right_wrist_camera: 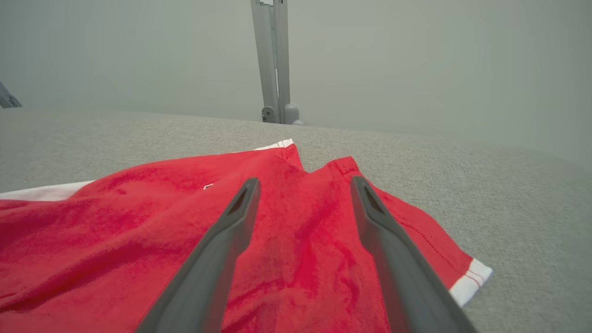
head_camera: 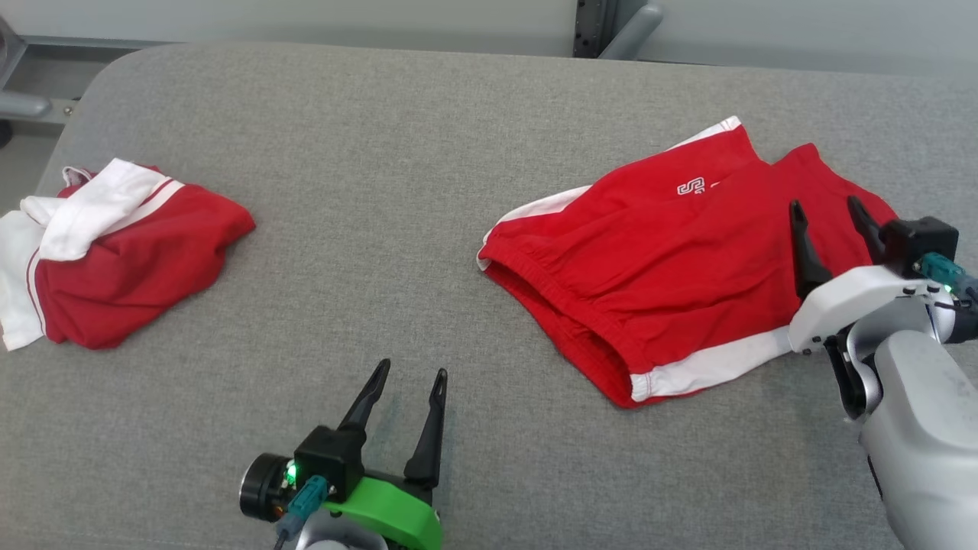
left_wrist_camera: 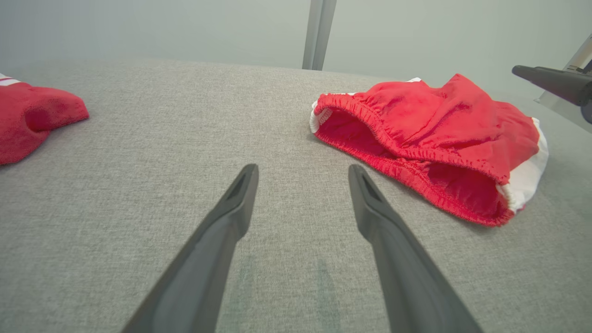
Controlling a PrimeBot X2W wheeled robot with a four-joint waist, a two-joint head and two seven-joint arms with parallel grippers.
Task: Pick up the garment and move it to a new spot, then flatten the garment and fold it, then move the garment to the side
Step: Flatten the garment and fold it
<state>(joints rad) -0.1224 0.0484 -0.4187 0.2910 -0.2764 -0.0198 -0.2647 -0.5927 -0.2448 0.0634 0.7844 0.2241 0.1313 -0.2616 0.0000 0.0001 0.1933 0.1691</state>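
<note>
The grey padded table (head_camera: 367, 229) ends in a straight far edge with a rounded corner at the far left. A metal post (right_wrist_camera: 273, 60) stands beyond that edge.

The red shorts (head_camera: 672, 260) lie spread on the right half of the table. The elastic waistband gapes toward the middle, and the white side stripes run along the near and far edges. The leg hems (right_wrist_camera: 467, 277) point right, with bare cloth surface beyond them. A crumpled red and white garment (head_camera: 114, 260) sits near the left edge, well apart from the shorts. The broad strip between the two is bare.

The left gripper (head_camera: 412, 370) is over the near part of this strip. Its fingers are spread wide and hold nothing.

The right gripper (head_camera: 825, 203) is over the leg end of the shorts. Its fingers are spread wide with no cloth between them. The fingertips are clear of the fabric.
</note>
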